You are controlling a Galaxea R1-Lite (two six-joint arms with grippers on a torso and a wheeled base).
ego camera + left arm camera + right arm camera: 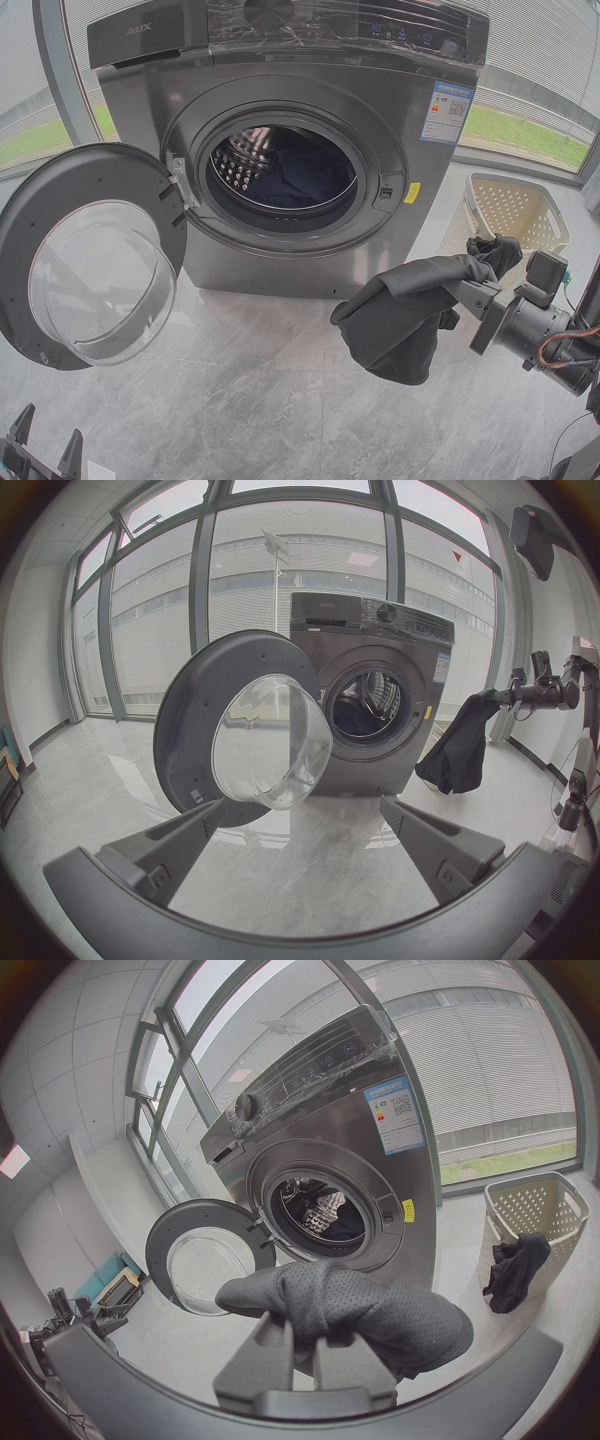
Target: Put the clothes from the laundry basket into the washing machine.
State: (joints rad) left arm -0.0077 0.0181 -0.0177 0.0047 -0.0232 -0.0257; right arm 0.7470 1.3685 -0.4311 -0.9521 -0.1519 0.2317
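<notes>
Grey stone floor (262, 400). Head view: washing machine (287, 81), door (87, 256) swung open, dark clothes (300, 175) in its drum; laundry basket (519, 206) to its right. My right jaws clamp a dark garment (400, 319) before the machine, low right of its opening. Left wrist view: left jaws wide, empty, facing the machine. Right wrist view: another dark piece (515, 1266) draped over the basket rim. Step, I judge: carrying; next, lift into the opening, release.

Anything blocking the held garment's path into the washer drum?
Nothing visible does. The door hangs wide open to the left, and the dark garment in the right tool faces the drum opening.
</notes>
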